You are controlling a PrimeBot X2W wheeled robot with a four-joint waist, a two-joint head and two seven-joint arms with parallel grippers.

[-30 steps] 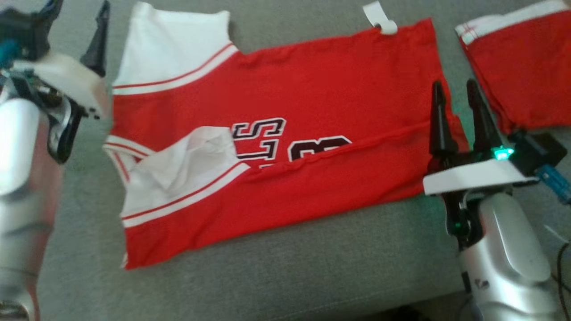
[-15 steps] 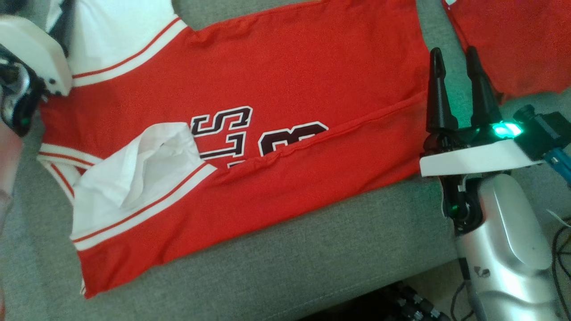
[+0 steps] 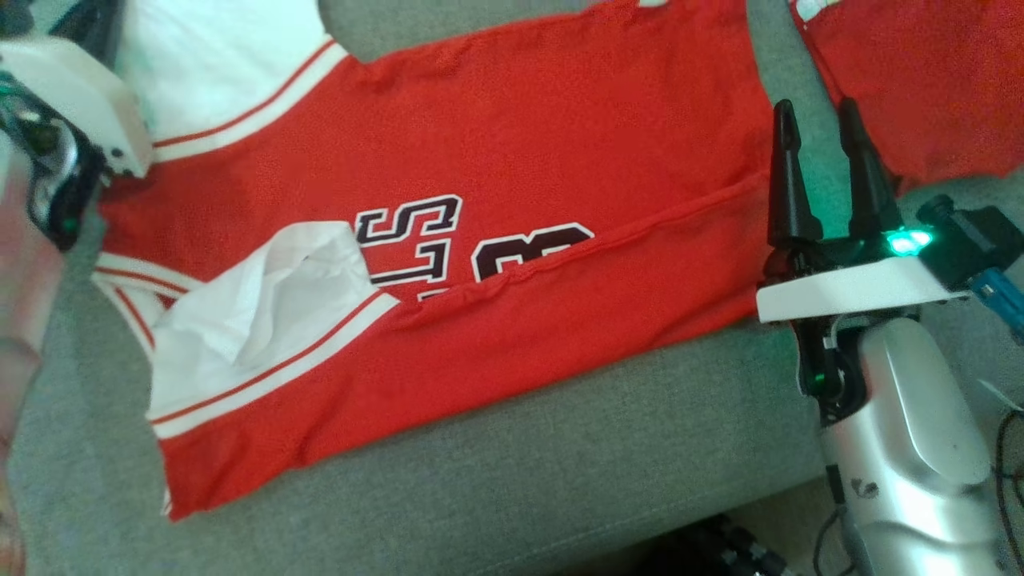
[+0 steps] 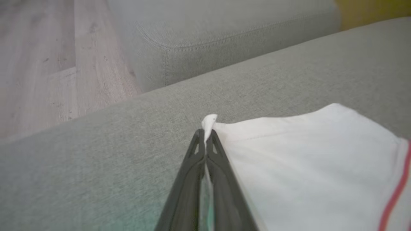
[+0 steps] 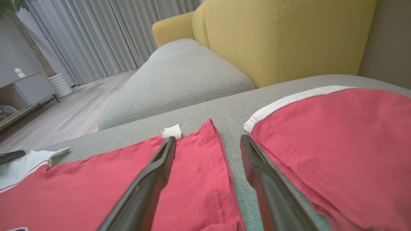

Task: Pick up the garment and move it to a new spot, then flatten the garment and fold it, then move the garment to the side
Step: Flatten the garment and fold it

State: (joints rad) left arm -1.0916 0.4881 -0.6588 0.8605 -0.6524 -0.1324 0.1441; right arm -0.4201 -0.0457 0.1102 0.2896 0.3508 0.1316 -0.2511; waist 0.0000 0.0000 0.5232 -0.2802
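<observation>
The garment (image 3: 496,160) is a red jersey with white sleeves and dark lettering. It lies spread on the grey sofa seat (image 3: 560,448), its near long edge folded over the print. In the left wrist view my left gripper (image 4: 204,133) is shut on the corner of a white sleeve (image 4: 305,160), and cloth shows between the fingers. The left arm's white wrist housing (image 3: 80,96) sits at the jersey's upper left sleeve. My right gripper (image 3: 816,108) stands open at the jersey's right hem. One finger is over the hem (image 5: 205,179), the other over bare cushion.
A second red garment with a white band (image 3: 904,88) lies close to the right of my right gripper. A yellow backrest (image 5: 282,38) rises behind it. Another grey cushion (image 5: 179,80) and wooden floor (image 4: 38,64) lie beyond. The sofa's front edge and dark cables (image 3: 1008,448) run at lower right.
The head camera has shifted down and slightly to the right. My left gripper stood with fingers apart beside the upper sleeve and is now shut on its corner. The right gripper stays at the hem.
</observation>
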